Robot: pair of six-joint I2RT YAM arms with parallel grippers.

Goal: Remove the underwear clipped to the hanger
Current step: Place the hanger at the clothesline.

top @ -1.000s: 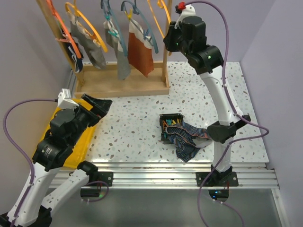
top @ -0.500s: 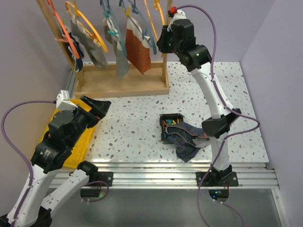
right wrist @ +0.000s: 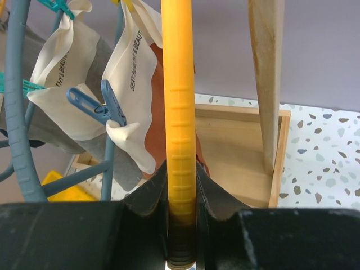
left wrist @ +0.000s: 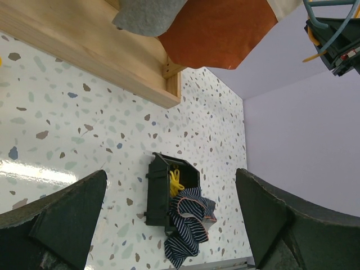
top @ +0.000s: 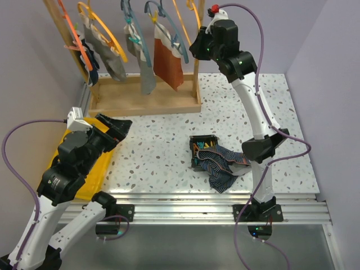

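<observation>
Clamping the yellow hanger (right wrist: 178,112) in a narrow grip, my right gripper (right wrist: 181,185) sits high by the wooden rack (top: 143,101). My left gripper (top: 115,128) is spread wide and holds nothing, high over the yellow bin (top: 101,169); I can't tell what's in the bin, since the arm covers it. The black box (top: 202,143) mid-table holds yellow clips (left wrist: 175,181), and the navy striped underwear (top: 222,169) lies half in it, half on the table (top: 157,146). Rust-brown underwear (top: 169,64) and grey underwear (top: 146,79) hang clipped above the rack's base. A blue clip (right wrist: 109,104) pins a white waistband to the blue hanger (right wrist: 17,112).
</observation>
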